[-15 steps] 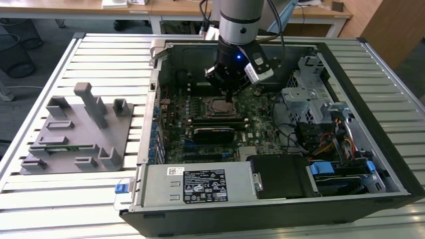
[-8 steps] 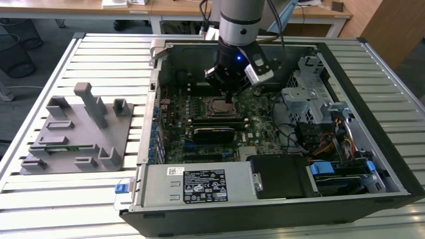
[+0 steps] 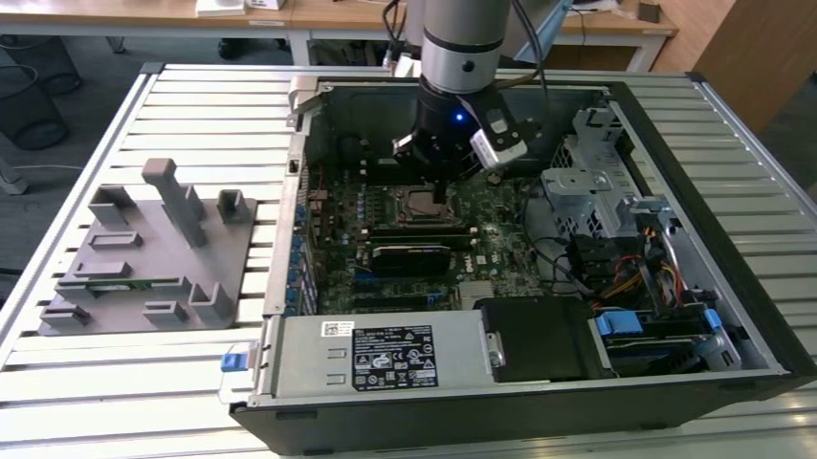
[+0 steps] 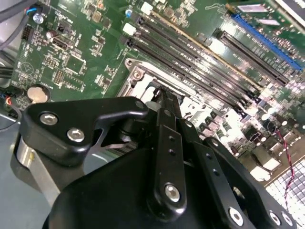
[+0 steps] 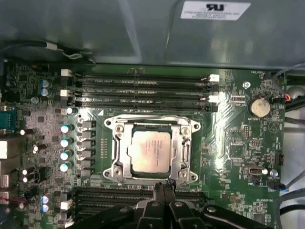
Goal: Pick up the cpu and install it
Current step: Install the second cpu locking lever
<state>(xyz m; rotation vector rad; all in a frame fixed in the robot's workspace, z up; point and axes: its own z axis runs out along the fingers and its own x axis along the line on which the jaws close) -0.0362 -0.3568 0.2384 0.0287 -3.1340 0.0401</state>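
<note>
Claw (image 5: 164, 188) fingers pressed together, holding nothing, tips at the socket's (image 5: 151, 149) edge; in the second wrist view the claw (image 4: 164, 98) tips also sit closed right over the socket (image 4: 143, 81) frame. Cpu (image 5: 151, 150) lies flat inside the socket, silvery top up, metal frame around it, no contact with the claw visible. Memory slots (image 5: 138, 88) run in rows on the far side of the socket from the claw, more slots (image 5: 119, 195) on the claw's side. Blue-topped capacitors (image 5: 66, 148) line one side of the socket; coin battery (image 5: 259, 106) sits on the other side, well apart. In the exterior view the arm (image 3: 460, 57) comes down into the open pc case (image 3: 753, 316), claw (image 3: 441, 191) just above the socket (image 3: 419, 204) on the motherboard (image 3: 498, 253). Nearer the camera in that view: black card (image 3: 408, 256), then the grey power supply (image 3: 377, 354) at the case's front edge, black box (image 3: 542, 337) beside it. Grey fixture block (image 3: 153, 253) stands on the slatted tabletop (image 3: 205, 124) toward the exterior view's left, apart from the case. Drive cage (image 3: 581, 182) and coloured cables (image 3: 638, 277) on the exterior view's right inside the case. Desks (image 3: 332, 14) far behind.
</note>
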